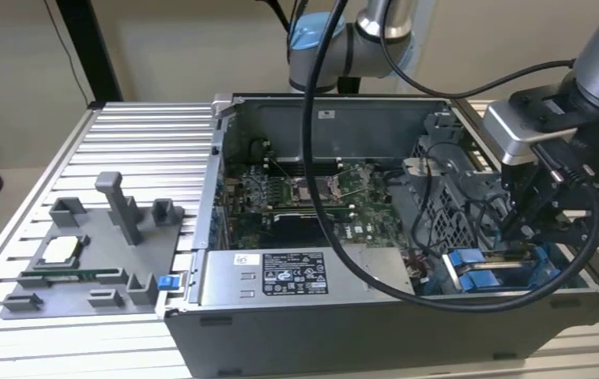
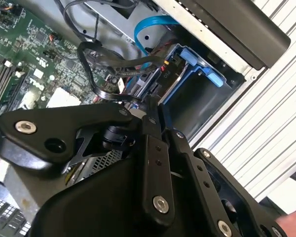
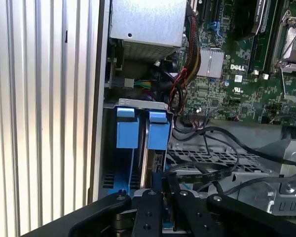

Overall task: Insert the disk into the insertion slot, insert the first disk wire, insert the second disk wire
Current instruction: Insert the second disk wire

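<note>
My claw (image 1: 532,237) reaches into the insertion slot (image 3: 138,148) at the case's corner, fingers seemingly pinched together on something I can't make out; the disk (image 3: 150,163) apparently sits there between blue tabs (image 3: 158,131).

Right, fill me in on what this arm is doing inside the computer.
The arm's gripper is down in the corner of the open computer case at the exterior view's right, beside the power supply. It is working at the insertion slot, where blue tabs and rails stand in both wrist views. Black cables run close by the fingers. Whether the disk is fully seated cannot be told.
</note>
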Robot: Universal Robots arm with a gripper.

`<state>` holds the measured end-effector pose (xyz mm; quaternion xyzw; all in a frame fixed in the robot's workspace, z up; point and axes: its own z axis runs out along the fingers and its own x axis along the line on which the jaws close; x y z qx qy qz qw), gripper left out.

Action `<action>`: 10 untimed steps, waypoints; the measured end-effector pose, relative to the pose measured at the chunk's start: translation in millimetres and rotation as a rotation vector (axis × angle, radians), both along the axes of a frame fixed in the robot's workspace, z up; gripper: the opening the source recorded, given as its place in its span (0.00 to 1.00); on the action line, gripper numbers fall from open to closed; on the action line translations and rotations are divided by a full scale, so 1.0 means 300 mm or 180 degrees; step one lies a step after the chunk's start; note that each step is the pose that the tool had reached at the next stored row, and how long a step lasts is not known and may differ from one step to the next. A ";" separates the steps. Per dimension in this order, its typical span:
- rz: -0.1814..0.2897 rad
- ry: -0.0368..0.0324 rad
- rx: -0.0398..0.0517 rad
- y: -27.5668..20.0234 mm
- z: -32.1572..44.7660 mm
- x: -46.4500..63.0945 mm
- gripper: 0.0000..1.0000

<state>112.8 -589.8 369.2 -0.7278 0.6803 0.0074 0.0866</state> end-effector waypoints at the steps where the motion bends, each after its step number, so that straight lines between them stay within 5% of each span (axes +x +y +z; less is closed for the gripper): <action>1: 0.0000 0.0000 0.0000 0.000 0.000 0.000 0.00; 7: -0.0013 0.0000 0.0011 0.000 -0.027 0.000 0.00; 10: -0.0025 0.0000 0.0052 -0.001 -0.039 0.000 0.00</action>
